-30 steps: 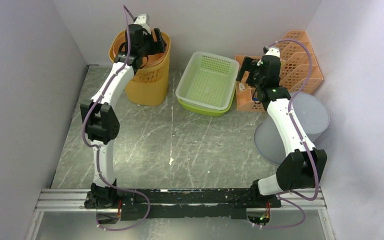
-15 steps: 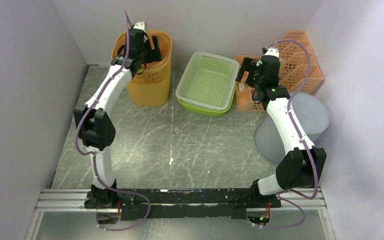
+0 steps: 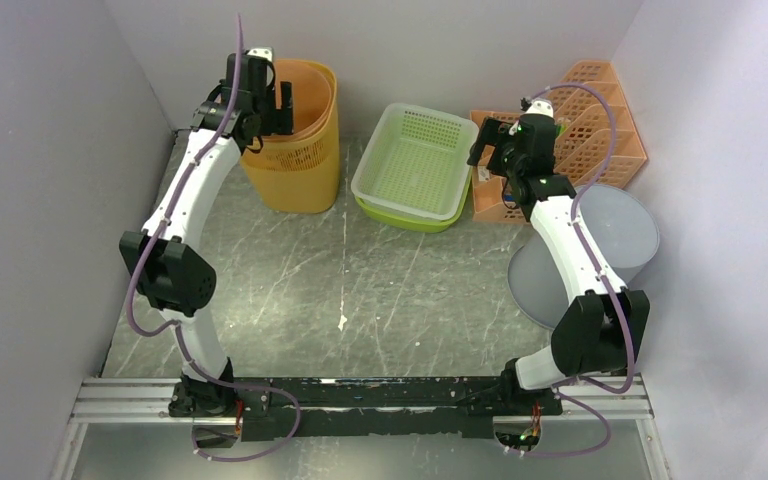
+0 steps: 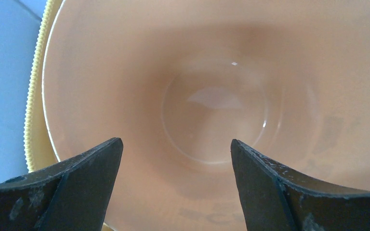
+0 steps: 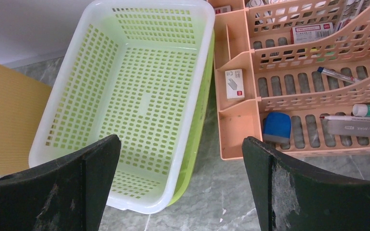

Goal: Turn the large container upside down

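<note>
The large container [image 3: 300, 165], a tall orange-yellow perforated bin, stands upright at the back left. A smooth peach tub [image 3: 312, 92] is nested inside it and sticks out above the rim. My left gripper [image 3: 278, 104] hovers over the bin's left rim, open and holding nothing. The left wrist view looks straight down into the peach tub [image 4: 212, 96], with the bin's yellow ribbed rim [image 4: 29, 120] at the left and the left gripper [image 4: 177, 144] spread wide. My right gripper [image 3: 488, 140] hangs open and empty above the floor between the baskets, and the wrist view shows the right gripper [image 5: 180, 139] wide apart.
A white basket nested in a green one [image 3: 410, 160] sits at the back centre, and the basket [image 5: 139, 96] lies in the left half of the right wrist view. A peach desk organiser [image 3: 585, 125] with stationery stands at the back right. A grey round tub [image 3: 600, 240] lies by the right wall.
My left gripper has drawn back from over the bin's middle to its left rim and spread a little wider. The bin still stands upright. The right arm has barely moved.
</note>
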{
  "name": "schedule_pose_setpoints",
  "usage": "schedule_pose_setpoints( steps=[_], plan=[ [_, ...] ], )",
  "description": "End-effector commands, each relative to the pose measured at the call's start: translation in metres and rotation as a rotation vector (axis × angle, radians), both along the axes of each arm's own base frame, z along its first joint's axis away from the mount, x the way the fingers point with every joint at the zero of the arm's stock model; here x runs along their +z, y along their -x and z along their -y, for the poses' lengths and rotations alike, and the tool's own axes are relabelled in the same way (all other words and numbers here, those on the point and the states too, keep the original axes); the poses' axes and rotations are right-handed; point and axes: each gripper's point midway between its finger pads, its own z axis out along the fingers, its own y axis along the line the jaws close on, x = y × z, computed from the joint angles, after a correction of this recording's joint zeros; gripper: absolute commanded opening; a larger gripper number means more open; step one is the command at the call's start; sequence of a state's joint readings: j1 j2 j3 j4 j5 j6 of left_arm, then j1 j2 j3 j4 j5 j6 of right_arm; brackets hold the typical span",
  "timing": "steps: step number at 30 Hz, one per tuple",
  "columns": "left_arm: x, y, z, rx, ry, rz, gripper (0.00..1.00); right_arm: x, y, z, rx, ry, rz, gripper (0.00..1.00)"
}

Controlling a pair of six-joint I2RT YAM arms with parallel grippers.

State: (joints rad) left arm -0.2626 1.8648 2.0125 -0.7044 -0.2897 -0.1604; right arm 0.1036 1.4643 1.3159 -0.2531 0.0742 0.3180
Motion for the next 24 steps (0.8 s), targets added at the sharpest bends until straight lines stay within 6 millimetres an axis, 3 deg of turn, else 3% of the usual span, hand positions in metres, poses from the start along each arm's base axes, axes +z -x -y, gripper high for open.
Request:
schedule_pose_setpoints(
  steps=[1,6,13,19,24],
  plan=[
    [-0.021,0.028,-0.034,0.052,-0.127,-0.165,0.95,-0.001,-0.004,0.004,-0.012,0.0,0.009,1.0],
    [-0.017,0.037,-0.049,0.093,-0.191,-0.185,0.95,-0.008,-0.005,0.004,-0.013,0.002,-0.007,1.0],
    [0.015,0.028,-0.04,0.043,-0.146,-0.052,0.96,-0.01,-0.003,0.005,-0.015,0.001,-0.008,1.0],
    [0.062,0.011,-0.012,-0.088,-0.07,0.114,1.0,-0.011,-0.001,0.006,-0.021,0.007,-0.011,1.0],
    [0.108,0.005,0.024,-0.229,0.077,0.271,1.0,-0.009,-0.001,0.006,-0.022,0.005,-0.01,1.0]
  ],
)
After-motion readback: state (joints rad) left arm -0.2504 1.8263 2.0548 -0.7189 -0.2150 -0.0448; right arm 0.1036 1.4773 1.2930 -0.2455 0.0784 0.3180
